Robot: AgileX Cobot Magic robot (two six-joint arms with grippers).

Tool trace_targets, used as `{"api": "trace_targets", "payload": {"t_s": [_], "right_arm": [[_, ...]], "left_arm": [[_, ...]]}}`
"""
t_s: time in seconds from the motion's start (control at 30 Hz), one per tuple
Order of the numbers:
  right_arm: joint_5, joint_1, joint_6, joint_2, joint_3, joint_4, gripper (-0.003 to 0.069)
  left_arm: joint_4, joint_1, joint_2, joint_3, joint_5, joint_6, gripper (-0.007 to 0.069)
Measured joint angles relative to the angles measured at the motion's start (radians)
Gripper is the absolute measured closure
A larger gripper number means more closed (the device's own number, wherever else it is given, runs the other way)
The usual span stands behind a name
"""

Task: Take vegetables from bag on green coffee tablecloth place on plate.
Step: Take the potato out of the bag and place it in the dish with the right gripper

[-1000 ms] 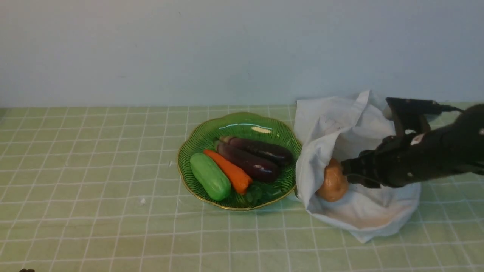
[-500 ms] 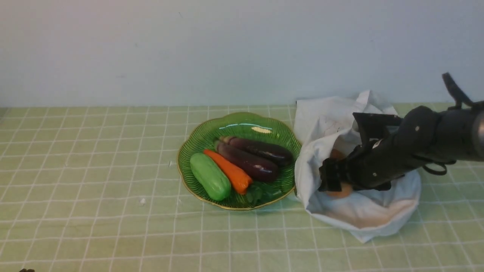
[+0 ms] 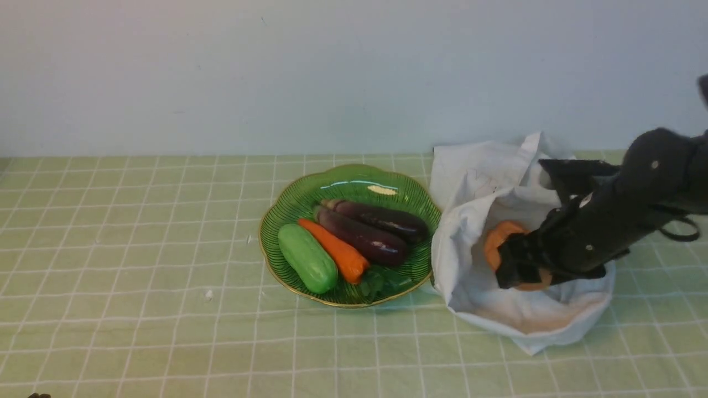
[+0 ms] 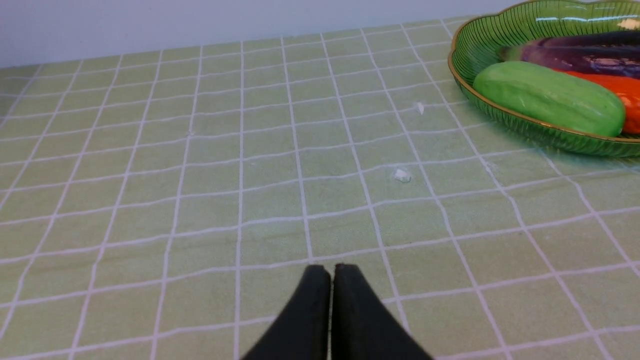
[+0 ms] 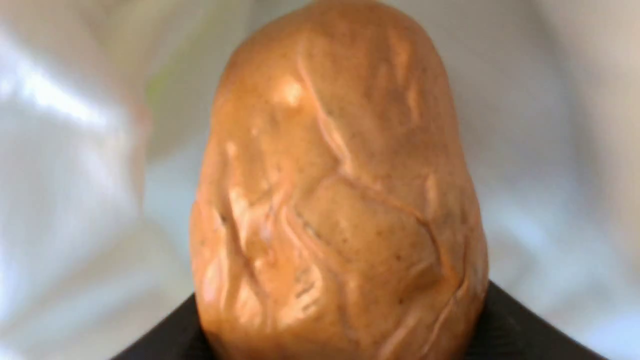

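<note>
Clamping the potato [image 3: 499,241], the right end effector [image 3: 517,271] has closed on it within the last second. It is inside the bag [image 3: 470,182], so transfer to the plate [image 3: 287,205] beside the bag follows. Meanwhile the left end effector [image 4: 330,282] is pressed together.

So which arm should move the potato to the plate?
Right. The right fingers are inside the bag, shut around the potato, beside the plate. The left fingers are shut and empty over tablecloth, short of the plate.
</note>
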Motion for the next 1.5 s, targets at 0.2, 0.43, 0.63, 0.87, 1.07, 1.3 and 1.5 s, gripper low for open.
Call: {"api": "trace_targets", "payload": {"t_s": [0.2, 0.43, 0.63, 0.87, 1.07, 1.3, 1.5], "right_arm": [[0.093, 0.019, 0.082, -0.219, 0.000, -0.030, 0.0165], [-0.086, 0.216, -0.018, -0.196, -0.031, 0.094, 0.0165], [-0.113, 0.326, -0.041, 0.022, -0.219, 0.078, 0.0165], [-0.092, 0.338, -0.041, 0.241, -0.418, 0.015, 0.0155], [-0.043, 0.338, 0.010, 0.292, -0.496, -0.051, -0.0003], [0.200, 0.338, 0.055, 0.265, -0.658, -0.181, -0.0025], [0.422, 0.338, 0.060, 0.177, -0.850, -0.296, 0.0123]], "left_arm": [[0.000, 0.000, 0.000, 0.000, 0.000, 0.000, 0.0633], [0.000, 0.000, 0.000, 0.000, 0.000, 0.000, 0.0633], [0.000, 0.000, 0.000, 0.000, 0.000, 0.000, 0.0633], [0.000, 0.000, 0.000, 0.000, 0.000, 0.000, 0.0633], [0.000, 0.000, 0.000, 0.000, 0.000, 0.000, 0.0633], [0.000, 0.000, 0.000, 0.000, 0.000, 0.000, 0.0633], [0.000, 0.000, 0.000, 0.000, 0.000, 0.000, 0.0633]]}}
